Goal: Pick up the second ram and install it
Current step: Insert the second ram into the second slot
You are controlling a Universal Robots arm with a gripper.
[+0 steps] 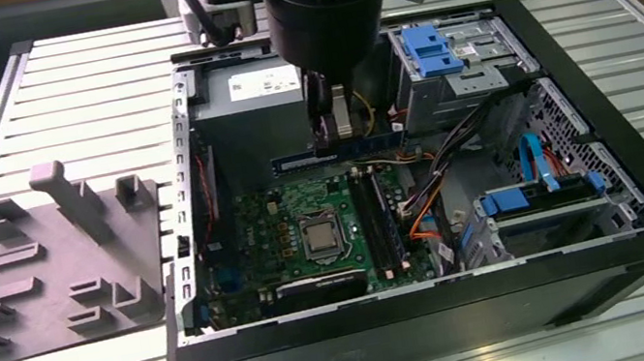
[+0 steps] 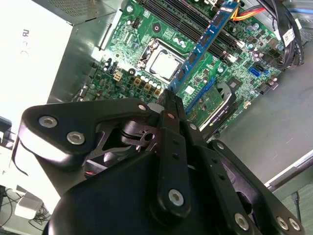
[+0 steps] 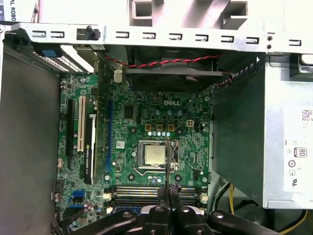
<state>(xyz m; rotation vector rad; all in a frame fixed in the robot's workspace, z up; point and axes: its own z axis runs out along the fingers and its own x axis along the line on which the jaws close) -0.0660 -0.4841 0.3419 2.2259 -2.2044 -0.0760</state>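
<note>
Arm [image 1: 326, 3] upright, hand [image 1: 334, 137] straight down, fingers [image 2: 169, 132] narrowly pinched together.

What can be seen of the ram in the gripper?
The ram is a long, narrow, flat board that looks blue, with a row of dark chips. The gripper is shut on it at about mid-length, as the exterior view shows, and holds it level and on edge. It hangs in the air inside the open case, over the motherboard. It is turned crosswise to the slots and sits in none of them. Nothing else touches it.
</note>
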